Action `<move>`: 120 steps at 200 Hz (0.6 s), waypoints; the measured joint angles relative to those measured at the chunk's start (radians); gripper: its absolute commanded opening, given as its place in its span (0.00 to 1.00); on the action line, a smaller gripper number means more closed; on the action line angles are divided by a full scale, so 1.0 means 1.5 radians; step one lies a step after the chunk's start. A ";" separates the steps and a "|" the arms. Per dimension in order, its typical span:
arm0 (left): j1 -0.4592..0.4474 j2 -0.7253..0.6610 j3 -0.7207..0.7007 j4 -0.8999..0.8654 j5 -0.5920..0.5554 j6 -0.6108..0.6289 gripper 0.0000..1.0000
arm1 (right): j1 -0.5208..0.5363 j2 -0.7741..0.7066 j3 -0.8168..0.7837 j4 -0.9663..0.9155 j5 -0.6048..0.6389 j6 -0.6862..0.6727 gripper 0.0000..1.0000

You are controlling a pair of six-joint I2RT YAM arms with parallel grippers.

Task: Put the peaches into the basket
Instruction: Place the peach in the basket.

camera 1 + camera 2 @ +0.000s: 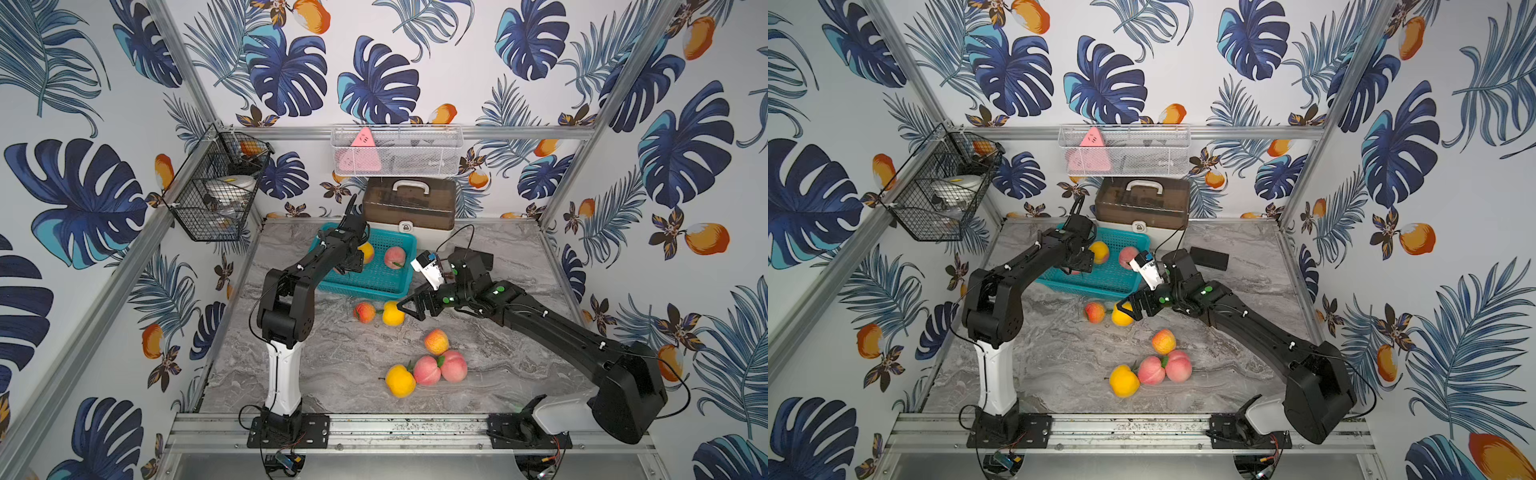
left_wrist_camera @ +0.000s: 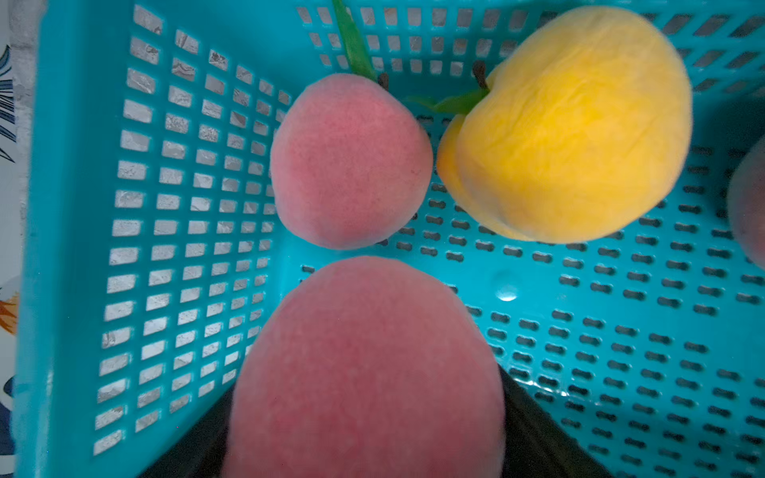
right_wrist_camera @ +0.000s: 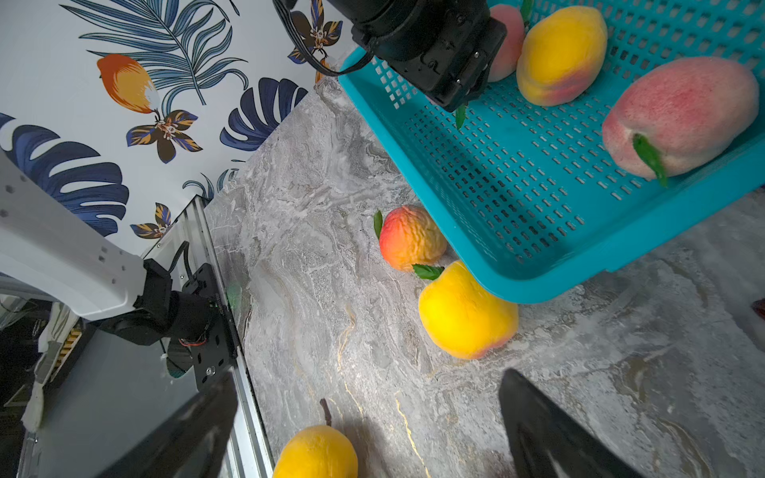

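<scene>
Looking at both top views, you've got a grey marble-look tabletop [image 1: 340,365] boxed in by leaf-and-fruit wallpaper [image 1: 374,83]. Your teal basket [image 1: 365,293] sits upper centre of the tabletop with loose peaches [image 1: 395,257] inside. Your left gripper [image 1: 351,264] hangs over the basket, clamped on a pink peach [image 2: 364,372]. Your right gripper [image 1: 405,309] is spread wide at centre frame, with a yellow peach [image 1: 392,316] right at its fingertips, just outside the basket's near wall. Four more peaches [image 1: 427,370] cluster lower centre.

My left gripper [image 1: 347,266] hangs over the basket [image 1: 384,276], gripping a peach [image 2: 364,372]; my right gripper [image 1: 409,311] gapes just outside it.
</scene>
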 measured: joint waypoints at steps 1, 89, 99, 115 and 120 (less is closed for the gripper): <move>0.000 0.000 0.000 0.000 0.000 0.000 0.76 | 0.000 0.000 0.000 0.000 0.000 0.000 1.00; 0.020 0.033 0.005 0.005 -0.006 0.000 0.78 | -0.013 0.002 -0.005 0.000 -0.011 0.000 1.00; 0.022 0.036 0.006 0.005 -0.006 0.000 0.78 | -0.014 0.002 -0.005 0.001 -0.011 0.000 1.00; 0.023 0.039 0.006 0.005 -0.005 0.000 0.78 | -0.017 0.002 -0.006 0.001 -0.012 0.000 1.00; 0.023 0.040 0.006 0.005 -0.005 0.000 0.78 | -0.018 0.002 -0.007 0.001 -0.012 0.000 1.00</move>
